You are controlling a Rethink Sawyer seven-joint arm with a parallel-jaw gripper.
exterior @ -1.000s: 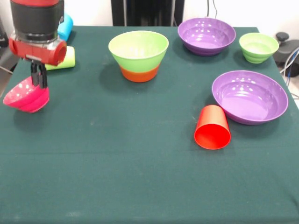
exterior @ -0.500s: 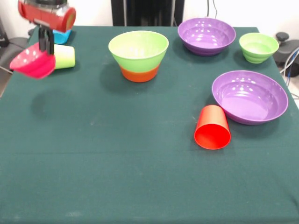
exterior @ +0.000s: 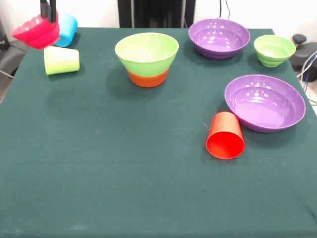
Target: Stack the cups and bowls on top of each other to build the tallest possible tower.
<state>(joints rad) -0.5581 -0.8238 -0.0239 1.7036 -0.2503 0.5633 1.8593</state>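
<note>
Dark green cloth covers the whole table, so let's go across it left to right. Up in the upper left corner we've got the gripper (exterior: 48, 11), only its black tips showing at the top edge, pinched on the rim of the pink bowl (exterior: 35, 31), which hangs tilted in the air. Just under it the lime green cup (exterior: 61, 60) lies on its side, with the sky blue cup (exterior: 68, 29) behind it. Further right, upper middle, sits the tower (exterior: 147, 58): big lime green bowl nested in the orange one. So for us the whole thing turns on this: the tower lies to the right of the held bowl and lower in the frame. After that come two purple bowls, a small green bowl and a red cup on its side, all well apart from the gripper.
</note>
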